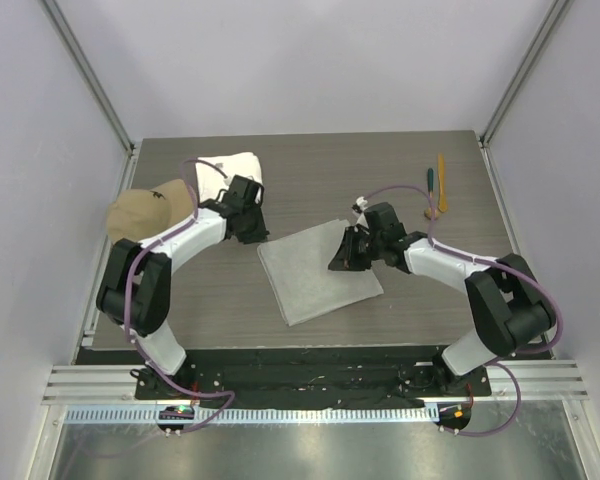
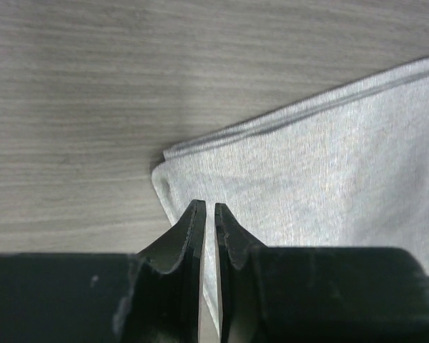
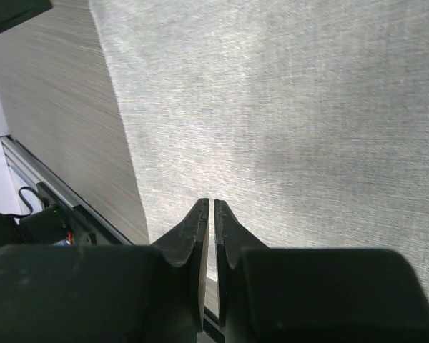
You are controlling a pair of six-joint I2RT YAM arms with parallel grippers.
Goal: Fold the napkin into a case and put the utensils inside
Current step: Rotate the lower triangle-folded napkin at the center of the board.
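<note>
While napkin (image 1: 320,272) lies flat, left gripper (image 2: 208,206) at its 10 o'clock corner & right gripper (image 3: 211,202) over its middle hover almost clenched, empty, prob. before next fold.

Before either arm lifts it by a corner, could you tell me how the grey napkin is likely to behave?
The napkin will probably hang limp and drape, since it lies thin and flat on the table. Its layers may slip apart, judging by the doubled edge at the corner. A push would likely wrinkle the soft weave rather than slide it whole.
</note>
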